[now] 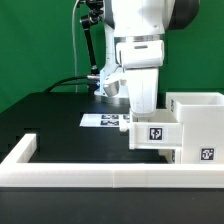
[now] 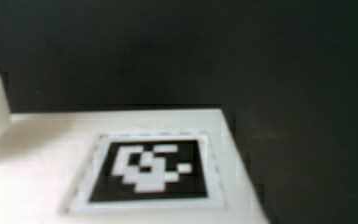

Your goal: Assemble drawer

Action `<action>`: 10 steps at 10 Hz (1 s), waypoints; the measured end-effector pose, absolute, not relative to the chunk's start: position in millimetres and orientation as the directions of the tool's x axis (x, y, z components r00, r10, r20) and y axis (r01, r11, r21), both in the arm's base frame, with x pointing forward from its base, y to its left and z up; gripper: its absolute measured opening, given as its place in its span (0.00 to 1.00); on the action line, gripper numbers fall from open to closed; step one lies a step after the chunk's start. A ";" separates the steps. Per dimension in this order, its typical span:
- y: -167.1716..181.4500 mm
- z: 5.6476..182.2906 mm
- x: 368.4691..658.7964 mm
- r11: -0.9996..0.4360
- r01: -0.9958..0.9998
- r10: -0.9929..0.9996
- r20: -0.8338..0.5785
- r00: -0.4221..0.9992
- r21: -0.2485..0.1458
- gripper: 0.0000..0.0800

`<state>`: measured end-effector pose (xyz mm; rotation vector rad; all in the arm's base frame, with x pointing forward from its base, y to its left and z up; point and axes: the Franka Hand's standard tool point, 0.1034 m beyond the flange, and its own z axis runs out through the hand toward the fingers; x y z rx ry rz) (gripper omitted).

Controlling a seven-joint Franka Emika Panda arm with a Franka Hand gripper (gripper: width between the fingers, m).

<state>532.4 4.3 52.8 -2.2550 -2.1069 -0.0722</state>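
Low over a small tray point(image 1: 152, 133) that sits at the mouth of the casing point(image 1: 197, 125), at the exterior view's right, against the rail point(image 1: 100, 176). My gripper point(image 1: 143, 112) is down at the tray, but I can't tell whether the jaws are open or gripping; fingertips are hidden behind my own housing. White plastic: judged light, stiff, slick. Any pinch would be on a thin wall, not the tagged face point(image 2: 149, 170). Wrist view is blurred and shows only tag, white plastic and dark table. Second tray visible below the first. Marker board point(image 1: 104, 120) partly blocked.
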 end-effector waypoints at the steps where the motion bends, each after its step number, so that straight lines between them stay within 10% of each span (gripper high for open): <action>1: 4.0 52.5 532.3 -0.068 0.998 0.995 0.072 0.068 -0.007 0.05; 10: 13.2 51.5 529.5 -0.056 0.998 0.996 0.075 0.055 0.015 0.05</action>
